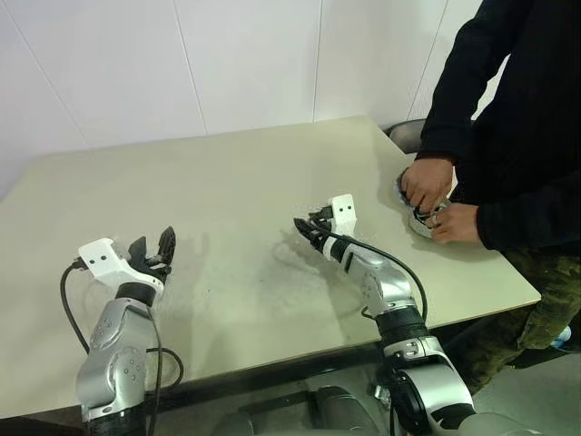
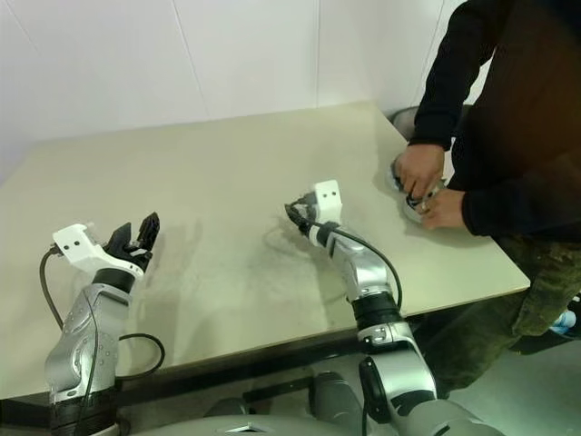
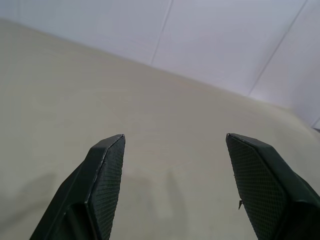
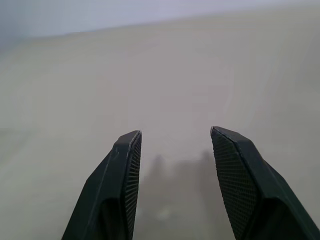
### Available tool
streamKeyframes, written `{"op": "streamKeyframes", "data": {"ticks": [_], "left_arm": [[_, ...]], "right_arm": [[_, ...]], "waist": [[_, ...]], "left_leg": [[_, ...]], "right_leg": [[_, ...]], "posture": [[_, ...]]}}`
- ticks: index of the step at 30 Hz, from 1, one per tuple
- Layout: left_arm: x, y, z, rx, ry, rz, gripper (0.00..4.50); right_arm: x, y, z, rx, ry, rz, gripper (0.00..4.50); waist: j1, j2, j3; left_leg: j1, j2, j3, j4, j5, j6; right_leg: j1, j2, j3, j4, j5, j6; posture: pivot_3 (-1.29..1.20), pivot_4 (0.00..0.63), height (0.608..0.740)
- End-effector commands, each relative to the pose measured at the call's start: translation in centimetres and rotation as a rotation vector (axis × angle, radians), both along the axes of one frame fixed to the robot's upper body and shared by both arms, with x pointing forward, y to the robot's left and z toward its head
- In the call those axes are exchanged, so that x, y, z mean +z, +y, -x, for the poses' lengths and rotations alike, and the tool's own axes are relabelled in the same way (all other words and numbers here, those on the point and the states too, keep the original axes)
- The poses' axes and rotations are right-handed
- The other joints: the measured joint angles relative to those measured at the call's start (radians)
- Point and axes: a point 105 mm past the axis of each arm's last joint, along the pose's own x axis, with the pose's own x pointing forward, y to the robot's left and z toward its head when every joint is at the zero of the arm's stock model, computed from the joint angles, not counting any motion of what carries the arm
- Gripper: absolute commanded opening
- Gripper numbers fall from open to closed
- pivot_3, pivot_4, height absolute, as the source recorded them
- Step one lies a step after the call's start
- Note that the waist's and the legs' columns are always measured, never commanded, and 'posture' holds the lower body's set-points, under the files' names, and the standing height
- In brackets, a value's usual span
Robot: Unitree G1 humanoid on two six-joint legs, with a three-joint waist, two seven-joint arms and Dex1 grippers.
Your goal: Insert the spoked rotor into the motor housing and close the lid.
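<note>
A person's two hands (image 1: 427, 182) rest on small pale grey round parts (image 1: 403, 189) at the table's right edge. The hands cover most of them, so I cannot tell which is the motor housing, the lid or the spoked rotor. My right gripper (image 1: 309, 225) hovers low over the middle of the table, open and empty, well to the left of those hands. My left gripper (image 1: 152, 247) stands open and empty over the near left part of the table. The wrist views show both grippers' fingers (image 3: 107, 165) (image 4: 125, 160) spread over bare tabletop.
The beige table (image 1: 227, 182) stretches to a white wall behind. The person in a black sleeve (image 1: 472, 82) stands at the table's right side. A grey rounded object (image 1: 407, 134) sits just past the far right corner.
</note>
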Motion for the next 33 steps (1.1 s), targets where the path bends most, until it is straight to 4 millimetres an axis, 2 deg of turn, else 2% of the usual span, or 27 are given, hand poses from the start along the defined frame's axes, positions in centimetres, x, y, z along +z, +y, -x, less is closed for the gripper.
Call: {"op": "streamKeyframes", "data": {"ticks": [1, 6, 8, 12, 16, 18, 22, 33], "left_arm": [[1.2, -0.4, -0.4, -0.007, -0.038, -0.018, 3.44], [1.3, -0.6, -0.5, -0.017, -0.039, -0.031, 3.44], [1.3, -0.4, -0.4, -0.009, -0.037, -0.036, 3.44], [1.2, -0.1, 0.0, -0.018, -0.029, -0.084, 3.44], [0.6, -0.7, 1.6, -0.059, -0.026, -0.139, 3.44], [0.0, -1.1, 2.4, -0.077, -0.012, -0.156, 3.44], [-1.1, -0.5, 3.4, -0.031, 0.008, -0.151, 3.44], [-0.6, -0.8, 2.3, -0.025, -0.017, -0.124, 3.44]], "right_arm": [[3.1, -3.2, -0.7, -0.230, -0.219, 0.180, 2.25], [4.5, -5.3, -1.3, -0.361, -0.297, 0.243, 2.25], [4.0, -5.2, -1.4, -0.348, -0.267, 0.213, 2.25], [1.2, -4.9, -1.0, -0.322, -0.101, 0.030, 2.25], [1.7, -4.6, -0.4, -0.238, -0.142, -0.025, 2.25], [1.9, -4.7, -0.1, -0.212, -0.173, 0.001, 2.25], [1.6, -5.2, 0.2, -0.222, -0.192, 0.042, 2.25], [1.7, -4.6, 0.2, -0.223, -0.218, 0.068, 2.25]], "waist": [[0.000, 0.000, 0.000], [-0.002, 0.000, 0.000], [-0.002, 0.000, 0.000], [-0.003, 0.000, 0.000], [-0.002, 0.000, 0.000], [-0.001, 0.000, 0.000], [0.000, 0.000, 0.000], [-0.002, 0.000, 0.000]], "left_leg": [[0.000, 0.000, 0.000, 0.000, 0.000, 0.000], [0.000, 0.000, 0.001, -0.001, 0.000, 0.000], [0.001, 0.000, 0.001, -0.001, 0.000, 0.000], [0.001, 0.000, 0.001, -0.001, 0.000, 0.000], [0.001, 0.000, 0.001, -0.001, 0.000, 0.000], [0.001, 0.000, 0.001, -0.001, 0.000, 0.000], [0.001, 0.000, 0.001, -0.001, 0.000, 0.000], [0.001, 0.000, 0.002, -0.002, 0.000, 0.000]], "right_leg": [[0.000, 0.000, 0.000, 0.000, 0.000, 0.000], [0.000, 0.000, 0.001, -0.001, 0.000, 0.000], [0.000, 0.000, 0.001, 0.000, 0.000, 0.000], [0.000, 0.000, 0.001, 0.000, 0.000, 0.000], [0.000, 0.000, 0.001, 0.000, 0.000, 0.000], [0.000, 0.000, 0.002, -0.001, -0.001, 0.001], [0.000, 0.000, 0.002, 0.000, -0.001, 0.002], [0.000, 0.000, 0.002, 0.000, -0.001, 0.002]], "posture": [[0.00, 0.000, 0.740], [0.00, 0.000, 0.740], [0.00, 0.000, 0.740], [0.00, 0.000, 0.740], [0.00, 0.000, 0.740], [0.00, 0.000, 0.740], [0.00, 0.000, 0.740], [0.00, 0.000, 0.740]]}}
